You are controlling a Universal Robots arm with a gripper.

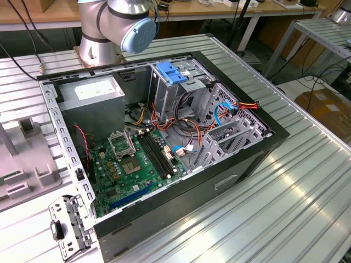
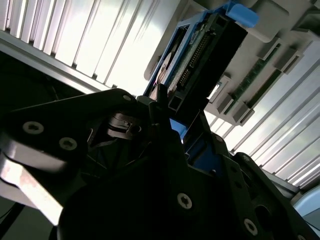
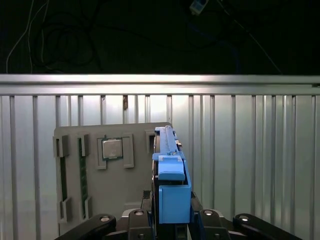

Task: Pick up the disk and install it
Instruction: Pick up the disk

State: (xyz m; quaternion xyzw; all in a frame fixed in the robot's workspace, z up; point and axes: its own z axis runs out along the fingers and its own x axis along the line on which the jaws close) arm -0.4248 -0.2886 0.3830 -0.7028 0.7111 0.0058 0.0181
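In both wrist views the disk [image 3: 171,172] [image 2: 202,60] stands on edge between my gripper's [image 3: 172,216] [image 2: 176,119] black fingers, which are shut against its two flat sides. Its light-blue side rail [image 3: 174,196] faces the first wrist camera, and a blue tab [image 2: 241,13] sits at its far end. The second wrist view shows its connector pins [image 2: 194,57]. The disk is over the edge of a grey holder tray [image 3: 90,200]. In the exterior view the open computer case [image 1: 164,137] lies on the table.
The grey tray holds a processor chip [image 3: 112,148] and memory sticks [image 3: 63,177] in slots. Inside the case are a metal drive cage topped by a blue bracket [image 1: 172,72], a grey power-supply box [image 1: 90,94], a green motherboard [image 1: 137,164] and loose cables [image 1: 186,123]. The arm's base [image 1: 101,38] stands behind the case.
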